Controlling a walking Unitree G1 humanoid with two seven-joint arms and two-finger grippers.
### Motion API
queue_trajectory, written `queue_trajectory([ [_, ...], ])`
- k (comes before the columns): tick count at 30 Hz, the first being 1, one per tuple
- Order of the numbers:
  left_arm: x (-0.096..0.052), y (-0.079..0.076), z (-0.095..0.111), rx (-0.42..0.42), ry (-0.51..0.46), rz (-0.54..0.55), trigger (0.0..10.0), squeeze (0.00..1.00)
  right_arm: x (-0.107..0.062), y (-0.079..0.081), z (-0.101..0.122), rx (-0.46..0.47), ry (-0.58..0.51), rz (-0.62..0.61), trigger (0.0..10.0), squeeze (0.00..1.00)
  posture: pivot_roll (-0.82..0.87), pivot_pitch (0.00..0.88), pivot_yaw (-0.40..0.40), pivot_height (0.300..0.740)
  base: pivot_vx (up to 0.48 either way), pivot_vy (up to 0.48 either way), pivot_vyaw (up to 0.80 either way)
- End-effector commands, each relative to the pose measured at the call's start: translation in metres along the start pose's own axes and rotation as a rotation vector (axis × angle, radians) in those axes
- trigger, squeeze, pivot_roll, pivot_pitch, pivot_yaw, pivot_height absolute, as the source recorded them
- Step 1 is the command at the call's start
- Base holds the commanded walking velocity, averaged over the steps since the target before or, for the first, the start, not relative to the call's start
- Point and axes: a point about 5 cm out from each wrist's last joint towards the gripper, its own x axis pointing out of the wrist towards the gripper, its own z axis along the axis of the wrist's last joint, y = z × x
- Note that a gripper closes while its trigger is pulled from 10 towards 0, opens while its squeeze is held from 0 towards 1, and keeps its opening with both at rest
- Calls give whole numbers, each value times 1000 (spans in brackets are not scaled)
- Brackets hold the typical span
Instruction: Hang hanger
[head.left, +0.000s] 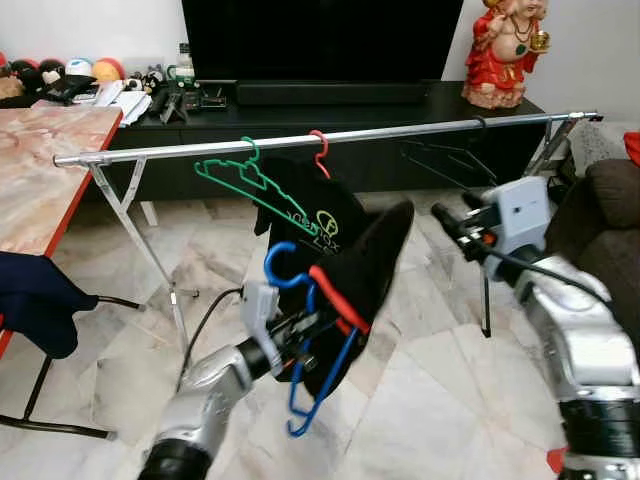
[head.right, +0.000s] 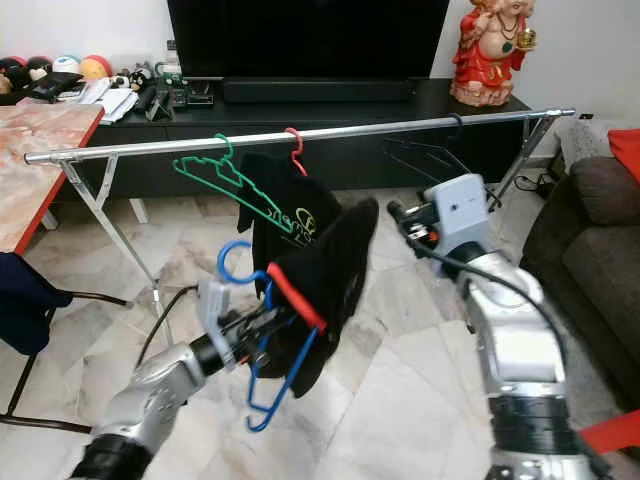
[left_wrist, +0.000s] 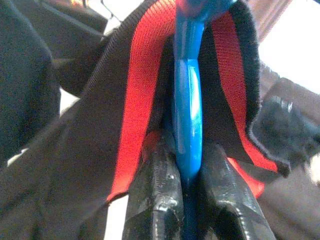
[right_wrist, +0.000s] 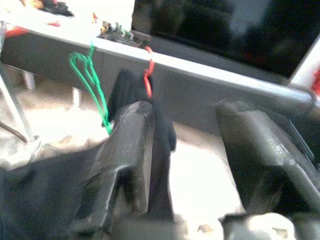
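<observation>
My left gripper is shut on a blue hanger, held low in front of the silver rail. The left wrist view has both fingers clamped on the blue hanger. A black garment with a red collar drapes over this hanger. On the rail hang a bare green hanger, a red hanger carrying a black shirt, and thin black hangers further right. My right gripper is open, just right of the draped garment and below the rail.
A marble table with a red edge stands at the left, dark blue cloth hanging by it. A brown sofa sits at the right. Behind the rail are a black TV cabinet and a red statue. The rack's legs slant down to the tiled floor.
</observation>
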Motion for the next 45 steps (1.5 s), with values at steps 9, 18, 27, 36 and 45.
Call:
queue_trajectory([
  [9,-12,-7,-10,140,120,-109,10000,0,-31,0,-2,-85,108,554,10000,1000,-113,26,-40,740,0,0,0],
  [18,-7,-14,-13,177,194,-169,10000,0,-45,12,-41,-52,302,844,10000,1000,-111,21,-35,740,0,0,0],
  [27,-4,-20,-11,264,284,-280,10000,0,-40,28,-51,-53,332,1028,10000,1000,-89,39,-41,740,0,0,0],
  [36,-4,-34,6,349,359,-456,10000,0,-24,45,-58,-119,292,1123,10000,486,-70,50,-36,740,0,0,0],
  [45,0,-42,17,418,370,-498,10000,0,-7,46,-67,-189,312,1039,10000,0,-55,58,-37,740,0,0,0],
])
